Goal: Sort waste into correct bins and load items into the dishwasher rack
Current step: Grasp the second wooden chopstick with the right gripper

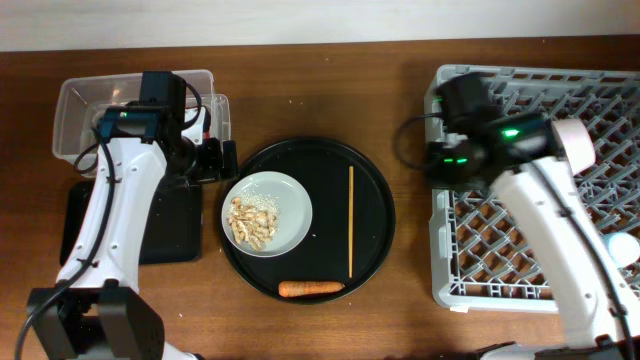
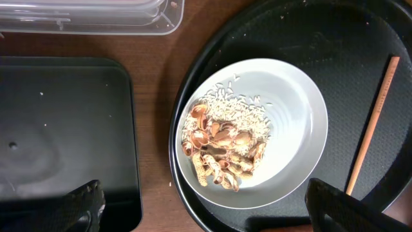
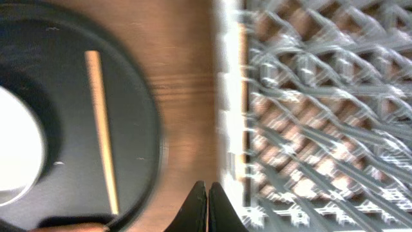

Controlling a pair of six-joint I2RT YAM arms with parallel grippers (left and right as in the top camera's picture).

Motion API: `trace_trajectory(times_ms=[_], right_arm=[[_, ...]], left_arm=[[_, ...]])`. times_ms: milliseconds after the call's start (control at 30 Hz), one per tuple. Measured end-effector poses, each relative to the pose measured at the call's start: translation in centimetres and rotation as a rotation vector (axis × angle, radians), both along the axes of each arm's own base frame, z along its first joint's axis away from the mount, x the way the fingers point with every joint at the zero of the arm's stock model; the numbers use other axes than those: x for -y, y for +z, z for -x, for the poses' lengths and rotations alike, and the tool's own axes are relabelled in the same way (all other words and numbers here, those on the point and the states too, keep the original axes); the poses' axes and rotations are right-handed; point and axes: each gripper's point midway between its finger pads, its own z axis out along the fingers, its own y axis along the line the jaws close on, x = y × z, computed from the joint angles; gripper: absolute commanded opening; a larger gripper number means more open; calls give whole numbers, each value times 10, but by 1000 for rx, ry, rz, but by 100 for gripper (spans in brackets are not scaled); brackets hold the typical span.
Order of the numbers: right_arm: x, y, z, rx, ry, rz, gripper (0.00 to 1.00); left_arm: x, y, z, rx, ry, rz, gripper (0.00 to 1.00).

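The pale grey plate (image 1: 290, 205) lies on the round black tray (image 1: 375, 250) and holds beige food scraps and rice (image 1: 250, 222). One chopstick (image 1: 351, 220) and the orange carrot (image 1: 311, 289) lie on the same tray. My left gripper (image 2: 206, 212) is open by the plate's (image 2: 296, 129) left rim, with the scraps (image 2: 222, 148) just ahead of it. My right gripper (image 3: 207, 206) is shut and empty over the bare wood between the round tray and the dishwasher rack (image 3: 322, 96). The pink bowl (image 1: 575, 140) and the blue cup (image 1: 625, 247) sit in the rack (image 1: 500, 230). No tissue or wrapper shows.
The clear tub (image 1: 80, 110) stands at the back left, and the shallow black tray (image 1: 170, 225) lies in front of it, left of the round tray. Both show in the left wrist view: tub (image 2: 96, 16), black tray (image 2: 64, 129). The right wrist view is motion-blurred.
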Motion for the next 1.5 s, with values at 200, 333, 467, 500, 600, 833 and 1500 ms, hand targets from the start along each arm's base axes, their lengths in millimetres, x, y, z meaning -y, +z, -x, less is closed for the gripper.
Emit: trace_trajectory(times_ms=[200,333,467,500,600,833,1500], right_arm=[[-29,-2,0,-18,149,-135,32],[-101,-11,-7,16,280,-198,77],[-145,-90,-4,-163,267,-191,98],[-148,-110,-3,-213,247,-177,100],[-155,-160,2,-321,202,-138,81],[-165,-197,10,-362,120,-67,56],[-153,-197,19,-366,71,-48,4]], left_arm=[[0,0,0,0,0,1,99],[0,0,0,0,0,0,99],[0,0,0,1,0,1,99],[0,0,0,2,0,0,99],[0,0,0,2,0,0,99],[0,0,0,2,0,0,99],[0,0,0,2,0,0,99]])
